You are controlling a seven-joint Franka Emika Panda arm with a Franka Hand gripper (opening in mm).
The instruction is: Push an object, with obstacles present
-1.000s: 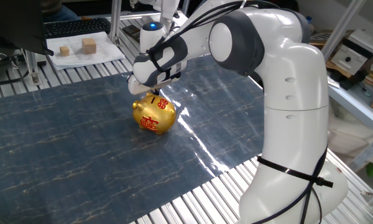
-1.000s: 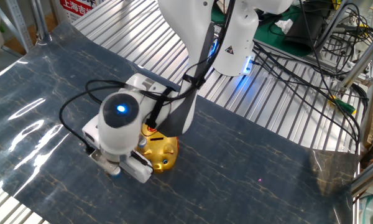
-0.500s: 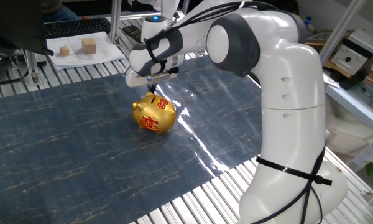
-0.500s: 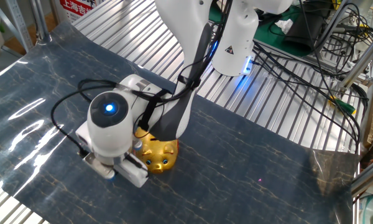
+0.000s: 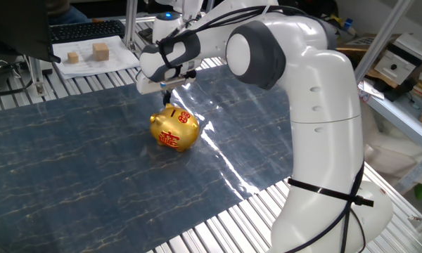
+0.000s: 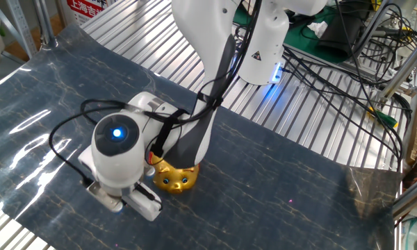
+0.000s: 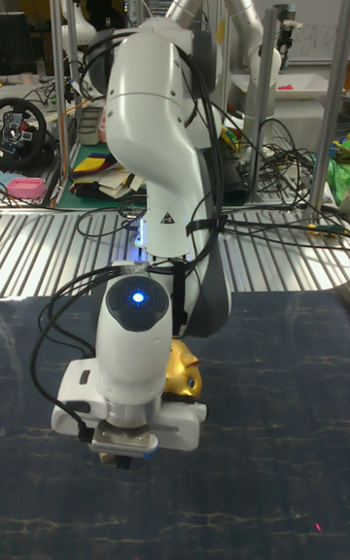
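One piggy bank [image 5: 174, 129] sits on your bench [image 5: 70, 169]. Your gripper [image 5: 166, 94] hangs just beside it; I cannot tell its opening.

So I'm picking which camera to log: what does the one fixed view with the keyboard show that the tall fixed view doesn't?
Only the keyboard view shows the red characters on the shiny gold piggy bank, the gripper fingers behind it, and two tan wooden blocks on white paper. Only the tall view shows a steering wheel behind. Both show the white arm, the bank and the dark marbled mat.
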